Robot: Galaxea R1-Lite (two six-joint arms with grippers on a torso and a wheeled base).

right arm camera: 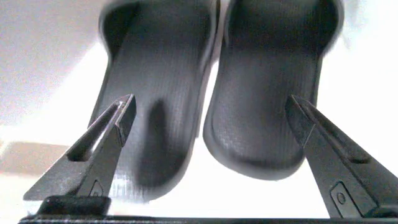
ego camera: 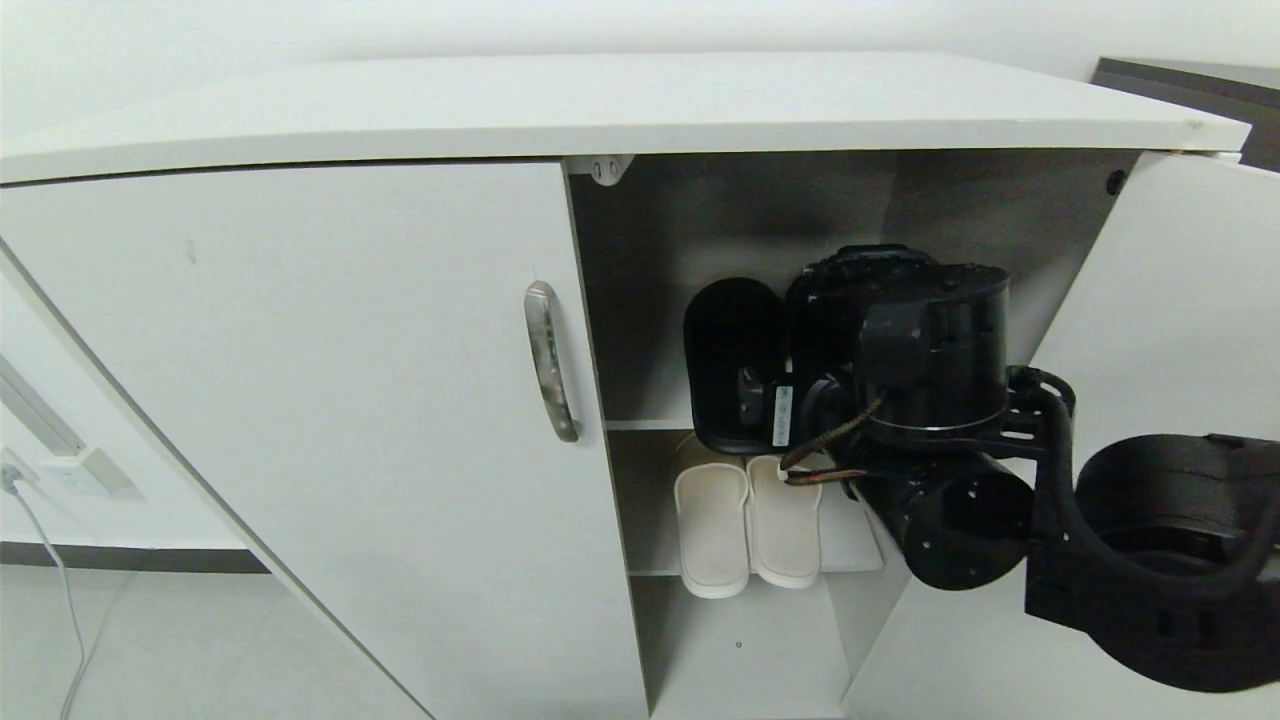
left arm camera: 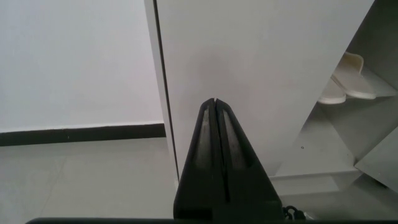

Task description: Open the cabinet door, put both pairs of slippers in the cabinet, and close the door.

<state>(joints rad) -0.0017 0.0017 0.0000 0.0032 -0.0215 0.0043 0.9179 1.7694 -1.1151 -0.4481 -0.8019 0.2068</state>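
Cabinet [ego camera: 300, 420] on pale floor [ego camera: 150, 640] against white wall [ego camera: 100, 50]; right tool [right arm camera: 210, 102] wide at black slippers [right arm camera: 267, 81], left tool [left arm camera: 214, 107] pinched.

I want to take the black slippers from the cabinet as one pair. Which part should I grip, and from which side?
Hold the black slippers at their rounded near ends, one finger on each side of the two adjoining inner edges, coming from the open front of the cabinet. They lie close side by side with those ends toward the right gripper, open wider than the two inner edges, so one squeeze probably takes both.
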